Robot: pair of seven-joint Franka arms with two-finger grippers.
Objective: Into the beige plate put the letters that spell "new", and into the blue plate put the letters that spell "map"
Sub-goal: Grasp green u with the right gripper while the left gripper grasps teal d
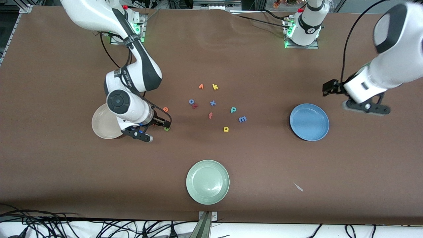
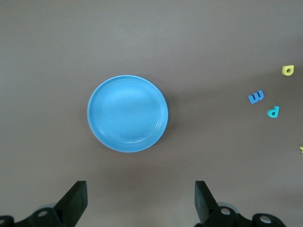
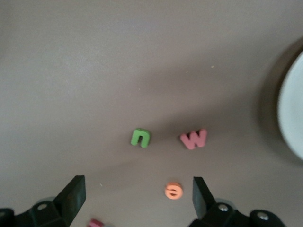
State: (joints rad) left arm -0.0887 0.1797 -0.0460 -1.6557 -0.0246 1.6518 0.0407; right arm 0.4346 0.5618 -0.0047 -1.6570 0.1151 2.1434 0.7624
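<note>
The beige plate (image 1: 100,123) lies toward the right arm's end, partly under that arm; its rim (image 3: 292,113) shows in the right wrist view. My right gripper (image 1: 141,134) (image 3: 138,184) hangs open and empty over the table beside it. Close by lie the green n (image 1: 167,129) (image 3: 140,138), the orange e (image 1: 165,109) (image 3: 173,190) and the pink w (image 3: 194,139), which the arm hides in the front view. The blue plate (image 1: 309,122) (image 2: 128,113) is empty. My left gripper (image 1: 365,107) (image 2: 140,185) hovers open beside it. The blue m (image 1: 242,119) (image 2: 256,97), teal p (image 1: 233,109) (image 2: 273,112) and yellow a (image 1: 226,129) (image 2: 288,70) lie mid-table.
A pale green plate (image 1: 207,181) sits nearest the front camera. Other loose letters lie mid-table: orange v (image 1: 201,86), yellow k (image 1: 215,87), blue o (image 1: 191,101), blue x (image 1: 212,103), red f (image 1: 210,115). A small white scrap (image 1: 298,187) lies near the front edge.
</note>
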